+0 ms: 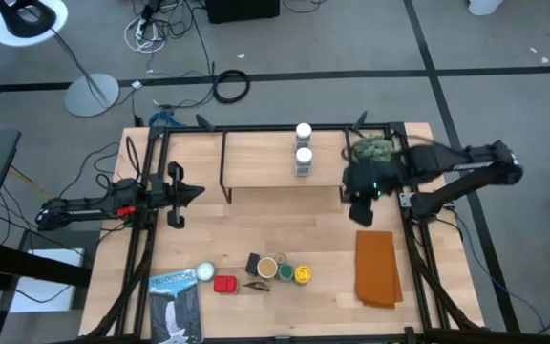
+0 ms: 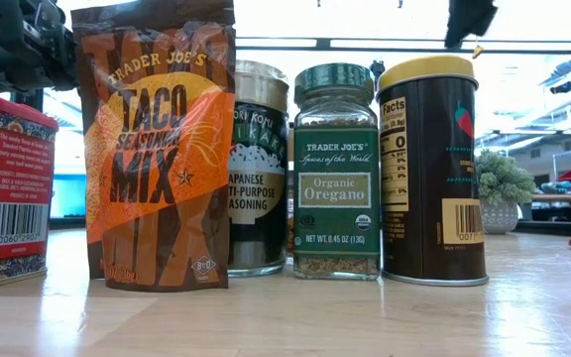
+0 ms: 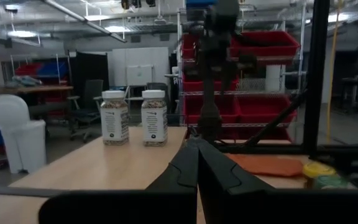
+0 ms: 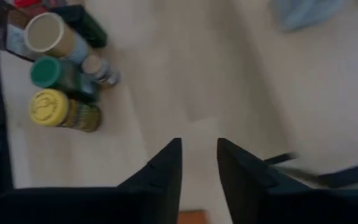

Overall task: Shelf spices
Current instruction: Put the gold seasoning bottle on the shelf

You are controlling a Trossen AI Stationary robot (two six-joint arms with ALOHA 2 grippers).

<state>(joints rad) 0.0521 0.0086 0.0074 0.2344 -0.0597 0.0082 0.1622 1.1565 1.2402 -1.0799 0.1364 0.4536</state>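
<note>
The shelf stands at the table's far side, and two white-lidded spice jars stand upright on its board, also seen in the left wrist view. Several more spices stand in a row near the table's front edge: a red tin, a taco mix packet, a dark jar, an oregano jar and a yellow-lidded tin. My right gripper hangs above bare table in front of the shelf's right end, narrowly open and holding nothing. My left gripper waits shut at the table's left.
An orange folded cloth lies at the near right, just nearer than my right gripper. A blue-and-white booklet lies at the near left corner. A small green plant sits at the shelf's right end. Bare wood lies between the shelf and the row of spices.
</note>
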